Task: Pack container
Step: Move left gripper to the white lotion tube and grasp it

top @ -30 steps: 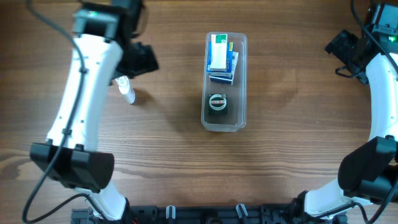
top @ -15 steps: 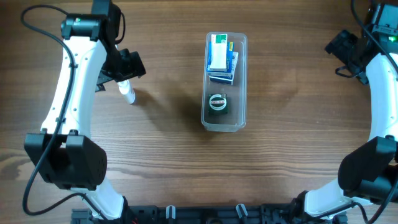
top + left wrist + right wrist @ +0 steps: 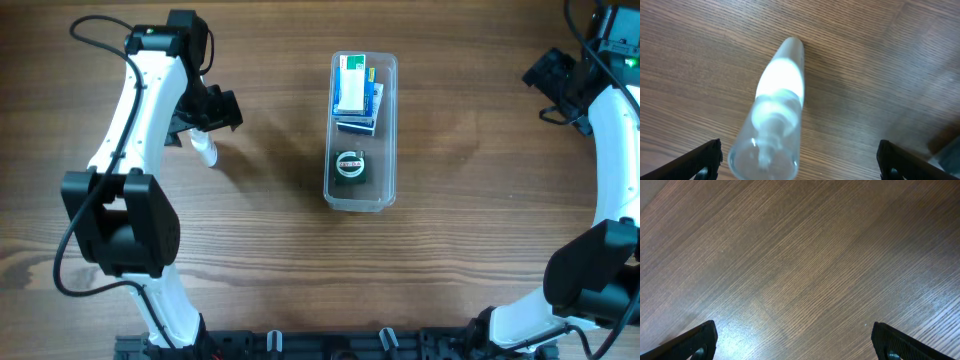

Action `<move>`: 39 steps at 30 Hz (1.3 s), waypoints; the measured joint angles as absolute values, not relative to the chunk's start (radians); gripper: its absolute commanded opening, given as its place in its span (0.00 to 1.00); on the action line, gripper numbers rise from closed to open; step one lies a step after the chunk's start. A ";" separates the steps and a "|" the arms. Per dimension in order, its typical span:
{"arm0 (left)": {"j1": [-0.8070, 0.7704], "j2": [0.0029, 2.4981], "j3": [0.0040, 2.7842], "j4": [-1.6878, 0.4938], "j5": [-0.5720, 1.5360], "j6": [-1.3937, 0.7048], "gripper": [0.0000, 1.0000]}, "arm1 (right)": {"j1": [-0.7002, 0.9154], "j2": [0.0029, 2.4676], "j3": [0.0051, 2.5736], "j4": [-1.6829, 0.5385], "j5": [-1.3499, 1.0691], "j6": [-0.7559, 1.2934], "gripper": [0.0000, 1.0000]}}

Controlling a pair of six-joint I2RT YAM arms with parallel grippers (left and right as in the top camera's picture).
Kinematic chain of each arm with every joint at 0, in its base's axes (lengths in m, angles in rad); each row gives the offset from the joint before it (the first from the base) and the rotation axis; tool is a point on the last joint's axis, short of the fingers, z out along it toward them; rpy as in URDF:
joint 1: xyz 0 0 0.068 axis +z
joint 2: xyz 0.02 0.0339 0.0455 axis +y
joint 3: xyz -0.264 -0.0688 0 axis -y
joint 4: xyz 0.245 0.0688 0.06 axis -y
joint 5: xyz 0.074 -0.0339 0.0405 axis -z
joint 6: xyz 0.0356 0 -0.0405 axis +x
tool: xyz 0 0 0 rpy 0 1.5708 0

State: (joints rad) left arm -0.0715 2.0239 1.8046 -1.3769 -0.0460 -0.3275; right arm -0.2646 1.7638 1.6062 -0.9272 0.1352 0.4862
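Overhead view puts the left gripper [image 3: 208,118] just above the small clear plastic bottle [image 3: 205,149]. The bottle stands upright on the brown wooden table [image 3: 270,260], well apart from the long clear plastic container [image 3: 390,140] to its right. From the left wrist you see the fingers spread wide, one on each side of the bottle, whose long axis runs almost square to their closing line. The right gripper [image 3: 545,78], also spread and empty, is far away, so your left arm is the nearer one.

Brown wood-grain table [image 3: 460,250], bare surface glossy in places. Small clear plastic bottle [image 3: 204,149] rests on its left half, whitish cap end.
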 measured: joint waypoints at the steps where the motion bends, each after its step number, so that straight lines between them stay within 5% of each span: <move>1: -0.069 2.028 1.805 -1.374 -0.048 -0.321 1.00 | -0.265 1.764 1.606 -0.927 0.135 0.486 1.00; 31: -0.038 2.118 1.803 -1.290 -0.014 -0.210 1.00 | -0.265 1.764 1.606 -0.927 0.135 0.486 1.00; 39: -0.038 2.118 1.803 -1.290 -0.022 -0.202 0.90 | -0.265 1.764 1.606 -0.927 0.135 0.486 1.00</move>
